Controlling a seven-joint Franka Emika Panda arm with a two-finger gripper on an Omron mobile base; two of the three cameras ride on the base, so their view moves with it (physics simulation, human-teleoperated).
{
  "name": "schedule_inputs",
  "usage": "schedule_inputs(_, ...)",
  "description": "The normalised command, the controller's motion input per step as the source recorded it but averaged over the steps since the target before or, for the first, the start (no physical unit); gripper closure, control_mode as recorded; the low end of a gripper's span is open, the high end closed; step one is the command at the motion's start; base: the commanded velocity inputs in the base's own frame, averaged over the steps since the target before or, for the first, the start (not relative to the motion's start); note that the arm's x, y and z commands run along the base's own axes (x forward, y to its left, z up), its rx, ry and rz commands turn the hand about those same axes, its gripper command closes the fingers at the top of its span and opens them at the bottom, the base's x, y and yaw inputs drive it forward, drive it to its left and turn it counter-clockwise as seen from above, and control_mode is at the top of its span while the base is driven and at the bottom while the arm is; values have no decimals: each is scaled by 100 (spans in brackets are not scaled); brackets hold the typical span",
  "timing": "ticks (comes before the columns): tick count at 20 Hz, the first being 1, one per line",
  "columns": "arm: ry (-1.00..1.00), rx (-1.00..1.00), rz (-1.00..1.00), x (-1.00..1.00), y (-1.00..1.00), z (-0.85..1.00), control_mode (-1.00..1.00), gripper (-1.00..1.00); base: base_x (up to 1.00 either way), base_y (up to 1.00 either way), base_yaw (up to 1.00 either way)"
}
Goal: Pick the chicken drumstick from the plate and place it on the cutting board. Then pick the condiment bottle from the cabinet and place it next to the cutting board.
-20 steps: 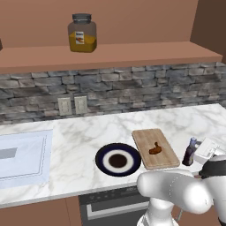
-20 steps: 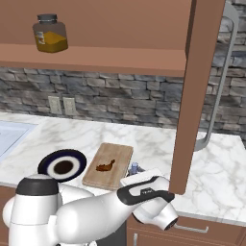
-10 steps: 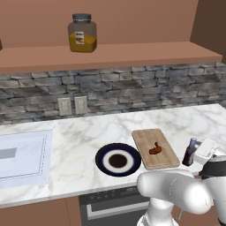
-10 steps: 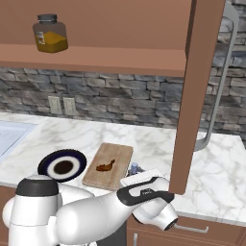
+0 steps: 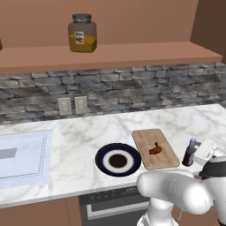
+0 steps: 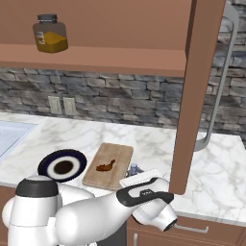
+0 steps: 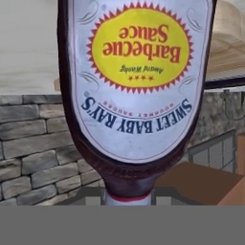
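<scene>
The gripper grasps the condiment bottle [image 5: 190, 152], standing at right of frame just beside the cutting board [image 5: 155, 148]. Release only once its base sits flat on the counter [image 5: 79, 141], keeping it upright and clear of the board.

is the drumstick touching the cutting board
Touching: in the left base view the chicken drumstick lies flat on the cutting board, with no gap.

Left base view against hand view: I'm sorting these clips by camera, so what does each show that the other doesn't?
Left base view alone: the chicken drumstick lying on the cutting board, the plate, the orange-filled jar on the cabinet.

Hand view alone: the "Barbecue Sauce" label, seen upside down.

Both: the condiment bottle and the stone backsplash.
</scene>
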Motion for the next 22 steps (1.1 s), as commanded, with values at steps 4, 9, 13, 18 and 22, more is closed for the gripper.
schedule_inputs(4,-1,-1,0,-4,5,-20,-100,100,0,0,0)
schedule_inputs(9,-1,-1,0,-5,5,-19,-100,100,0,0,0)
schedule_inputs(13,-2,-1,0,-5,5,-19,-100,100,0,0,0)
schedule_inputs(18,-1,-1,0,-3,3,-19,-100,100,0,0,0)
schedule_inputs(22,0,-1,0,-1,2,-15,-100,100,0,0,0)
